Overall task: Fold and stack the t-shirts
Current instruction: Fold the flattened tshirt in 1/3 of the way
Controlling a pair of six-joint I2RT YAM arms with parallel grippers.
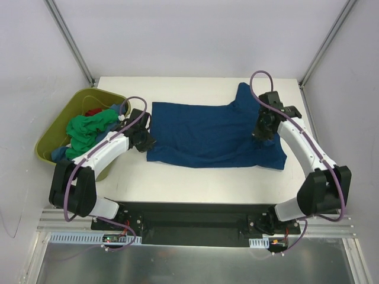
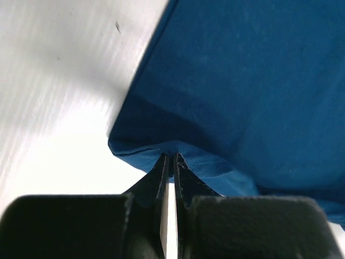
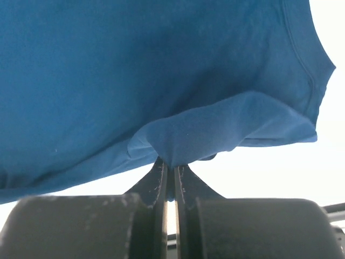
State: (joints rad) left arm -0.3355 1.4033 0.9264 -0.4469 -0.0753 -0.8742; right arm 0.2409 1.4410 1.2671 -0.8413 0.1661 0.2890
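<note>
left tool (image 2: 171, 162) is closed on the blue shirt (image 1: 207, 133) at its left edge, right tool (image 3: 171, 170) on a fold at its right end. the shirt lies spread on the bench (image 1: 195, 183), long axis running arm to arm. a green shirt (image 1: 89, 127) lies in the tub (image 1: 47, 139).

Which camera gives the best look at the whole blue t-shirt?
The top external view: it shows the blue t-shirt spread across the table, pinched at both ends. The left wrist view shows only the edge in the left tool; the right wrist view shows only a bunched fold in the right tool.
</note>
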